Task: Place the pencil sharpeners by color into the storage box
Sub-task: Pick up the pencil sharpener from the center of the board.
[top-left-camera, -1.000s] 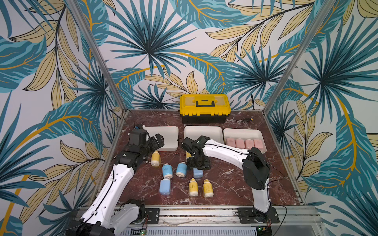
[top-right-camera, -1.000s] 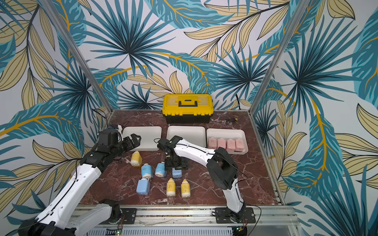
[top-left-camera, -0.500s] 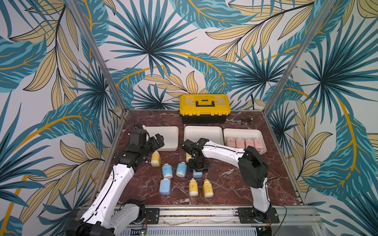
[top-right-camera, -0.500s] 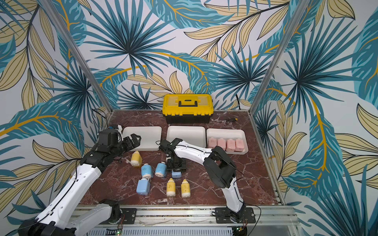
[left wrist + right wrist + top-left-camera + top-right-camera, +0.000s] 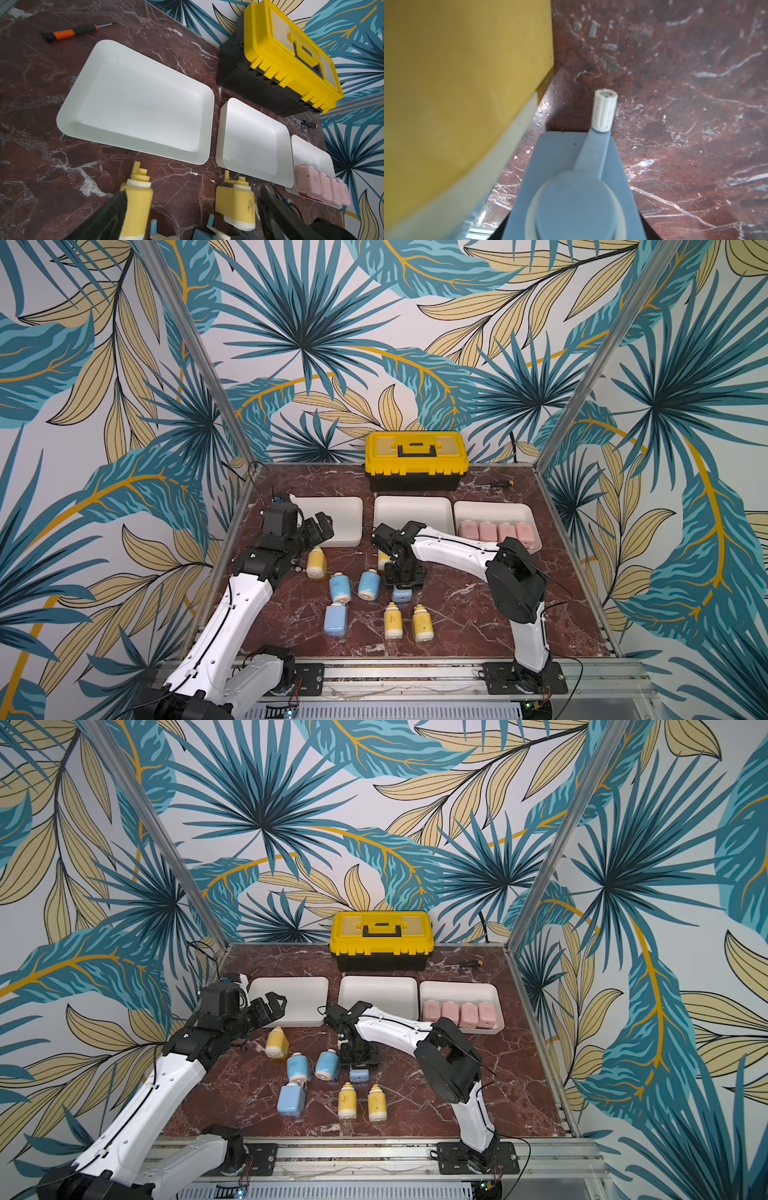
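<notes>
Three white trays of the storage box stand in a row: left [image 5: 336, 506], middle [image 5: 411, 508], right [image 5: 490, 510]. The right one holds several pink pencil sharpeners [image 5: 496, 531]. Loose on the table lie yellow sharpeners [image 5: 316, 563] [image 5: 392, 620] [image 5: 422, 622] and blue ones [image 5: 340, 588] [image 5: 369, 585] [image 5: 336, 619]. My right gripper [image 5: 404, 578] points straight down, shut on another blue sharpener [image 5: 402, 595] [image 5: 571, 166], fingers against its sides; a yellow one [image 5: 456, 83] lies close beside. My left gripper [image 5: 318, 531] [image 5: 191, 216] hangs open above the table by the left tray, over a yellow sharpener [image 5: 137, 207].
A yellow-and-black toolbox [image 5: 417, 460] stands against the back wall behind the trays. A small screwdriver [image 5: 500, 483] lies at the back right, an orange-handled one [image 5: 68, 34] behind the left tray. Leaf-patterned walls with metal posts bound the table.
The right gripper's jaws have narrowed around the blue sharpener and it sits slightly lower over it. The left arm has not moved.
</notes>
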Robot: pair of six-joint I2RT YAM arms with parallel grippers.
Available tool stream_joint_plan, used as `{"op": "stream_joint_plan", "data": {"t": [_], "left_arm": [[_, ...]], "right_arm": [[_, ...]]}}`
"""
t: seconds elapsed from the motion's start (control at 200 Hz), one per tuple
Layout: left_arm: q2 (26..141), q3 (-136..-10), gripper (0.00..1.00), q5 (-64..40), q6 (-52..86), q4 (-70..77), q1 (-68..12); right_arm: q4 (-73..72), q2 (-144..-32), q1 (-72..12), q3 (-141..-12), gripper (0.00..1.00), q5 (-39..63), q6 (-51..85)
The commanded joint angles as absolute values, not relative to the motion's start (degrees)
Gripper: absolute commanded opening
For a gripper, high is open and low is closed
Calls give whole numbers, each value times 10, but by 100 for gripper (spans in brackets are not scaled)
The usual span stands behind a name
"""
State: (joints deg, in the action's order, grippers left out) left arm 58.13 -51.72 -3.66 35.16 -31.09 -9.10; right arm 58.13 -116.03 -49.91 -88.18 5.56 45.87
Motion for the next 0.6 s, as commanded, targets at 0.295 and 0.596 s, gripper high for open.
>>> {"op": "stream_joint_plan", "data": {"t": [0.295, 0.596], "left_arm": [[575, -519, 99, -31, 344, -309, -87], [573, -520, 99, -29, 345, -309, -86]], "right_arm": [[603, -1115, -479, -849, 42, 27, 454], [650, -1101, -431, -884, 42, 7, 415]]}}
